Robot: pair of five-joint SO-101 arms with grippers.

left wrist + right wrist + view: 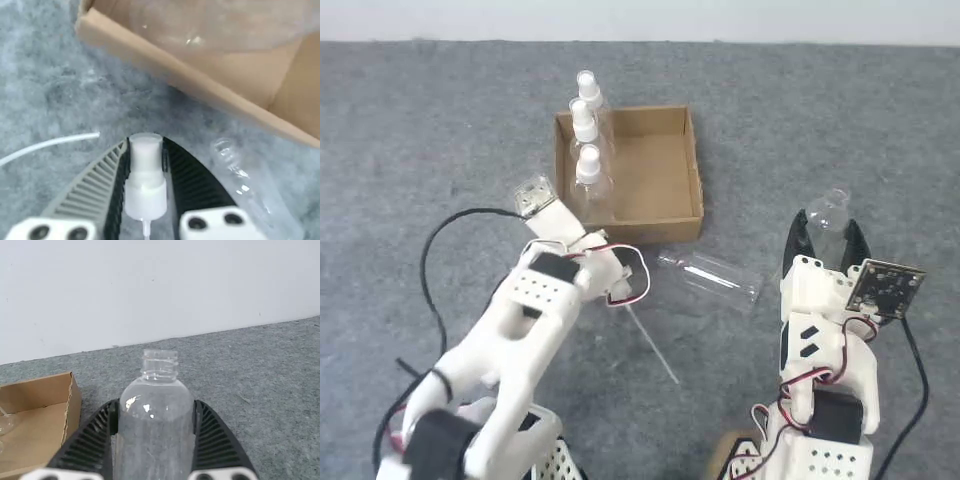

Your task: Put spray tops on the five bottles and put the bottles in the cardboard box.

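Three capped bottles (588,170) stand along one wall inside the cardboard box (655,230) on a grey carpeted table (440,130). Just in front of the box, the left gripper (145,145) is clamped on a white spray top (145,185), jaws pressed to either side; a thin white tube (650,345) runs across the carpet beside it. A clear bottle (712,278) without a top lies on its side near the box's front corner. Farther right, the right gripper (156,407) pinches an upright open-necked bottle (155,435) outside the box.
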